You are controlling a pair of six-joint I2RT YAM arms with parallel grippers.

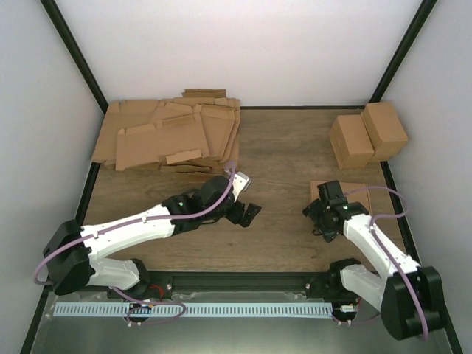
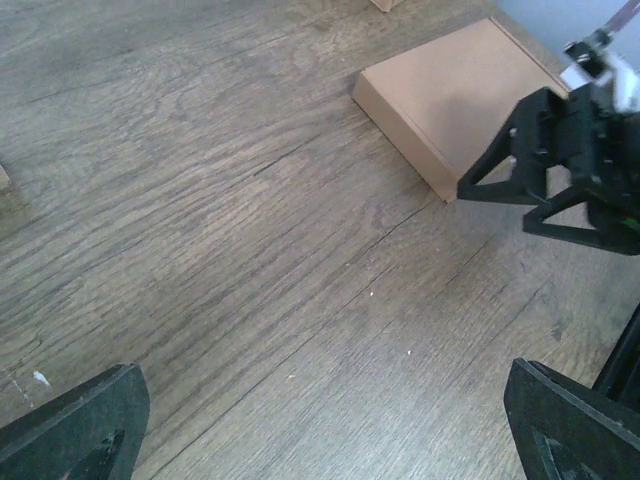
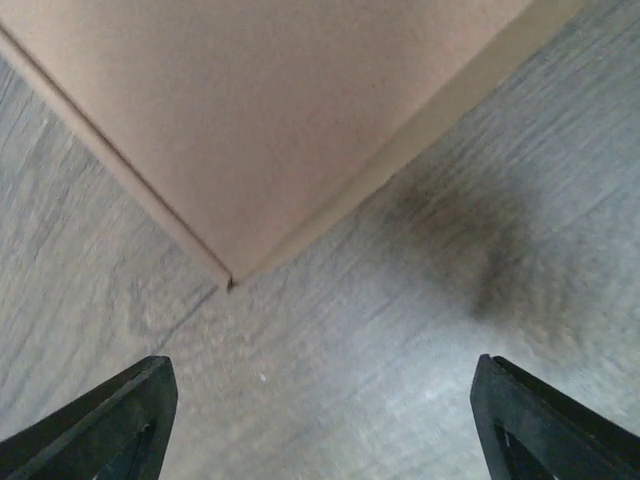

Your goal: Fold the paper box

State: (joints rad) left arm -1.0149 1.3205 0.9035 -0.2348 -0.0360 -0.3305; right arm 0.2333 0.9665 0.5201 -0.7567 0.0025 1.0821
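The paper box (image 1: 359,189) is a flat, shallow brown carton lying closed on the table at the right, partly hidden under my right arm. It shows at the upper right of the left wrist view (image 2: 450,90). Its near corner fills the top of the right wrist view (image 3: 270,110). My right gripper (image 1: 316,212) is open and empty, hovering just in front of that corner (image 3: 325,420). My left gripper (image 1: 247,212) is open and empty over bare table at the middle (image 2: 325,430), to the left of the box. The right gripper also shows in the left wrist view (image 2: 560,170).
A pile of flat die-cut cardboard sheets (image 1: 169,136) lies at the back left, close behind my left wrist. Two taller blocky brown cartons (image 1: 367,134) stand at the back right. White walls and black frame posts (image 1: 74,55) enclose the wooden table (image 1: 284,158).
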